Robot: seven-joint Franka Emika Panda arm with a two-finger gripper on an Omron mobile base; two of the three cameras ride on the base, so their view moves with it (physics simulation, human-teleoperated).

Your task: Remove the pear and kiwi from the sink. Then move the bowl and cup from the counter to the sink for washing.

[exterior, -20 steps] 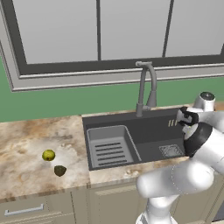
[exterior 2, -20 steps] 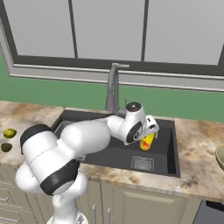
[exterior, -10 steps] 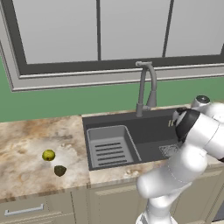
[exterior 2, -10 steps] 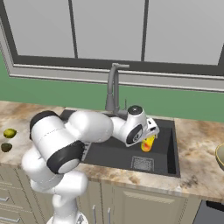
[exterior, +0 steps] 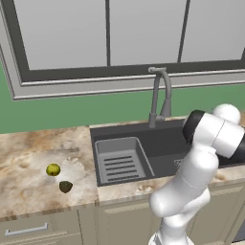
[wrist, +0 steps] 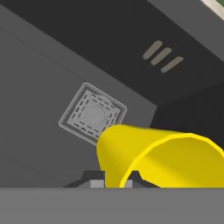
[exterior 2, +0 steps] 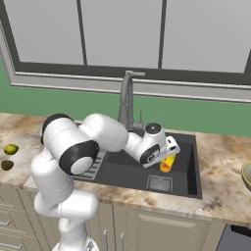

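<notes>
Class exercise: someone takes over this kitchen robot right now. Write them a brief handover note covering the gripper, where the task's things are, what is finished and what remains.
Gripper: shut on the yellow cup, held tilted over the dark grey sink, above its square drain.
Small yellow-green pear and dark olive-brown kiwi: on the marbled counter, left of the sink.
Round tan-yellow bowl: on the counter, right of the sink.
Done: both fruits out of the sink.
Left: set the cup down in the sink, then bring the bowl over.
</notes>
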